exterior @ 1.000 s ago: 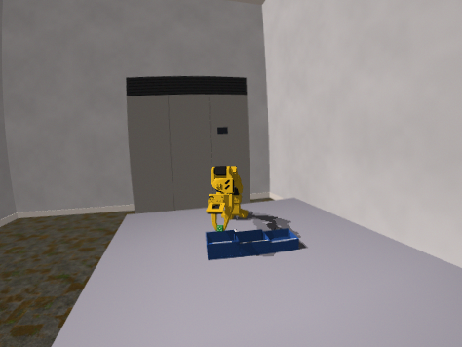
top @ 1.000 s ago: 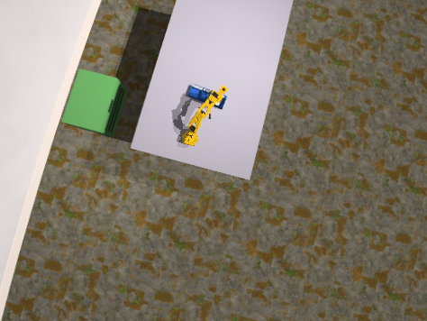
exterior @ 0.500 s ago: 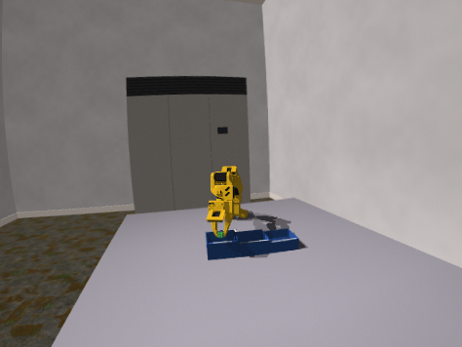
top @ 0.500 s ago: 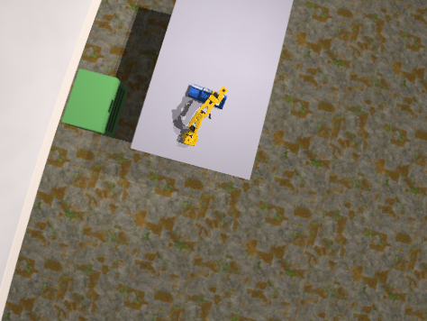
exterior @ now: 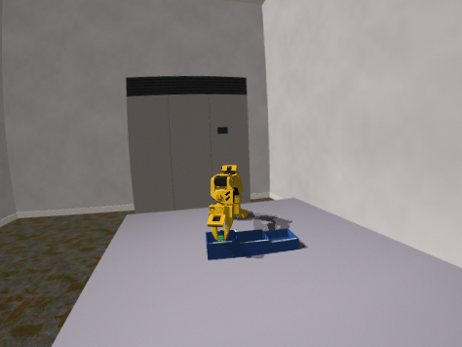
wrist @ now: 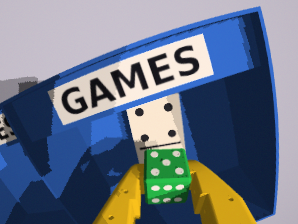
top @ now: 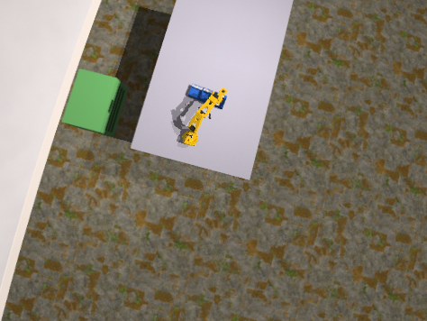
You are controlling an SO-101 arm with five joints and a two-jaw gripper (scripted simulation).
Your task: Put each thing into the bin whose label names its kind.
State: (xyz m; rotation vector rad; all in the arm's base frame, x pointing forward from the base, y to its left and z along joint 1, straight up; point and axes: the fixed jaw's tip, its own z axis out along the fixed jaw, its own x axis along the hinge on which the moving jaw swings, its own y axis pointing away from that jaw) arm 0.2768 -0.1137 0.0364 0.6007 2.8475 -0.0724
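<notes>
Between the yellow fingers of the gripper (wrist: 168, 197) sits a green die (wrist: 166, 175), clamped and held over the blue bin (wrist: 234, 106) labelled GAMES. Inside that bin lies a cream domino (wrist: 156, 123). The bins stand on the grey table (exterior: 273, 297).
</notes>
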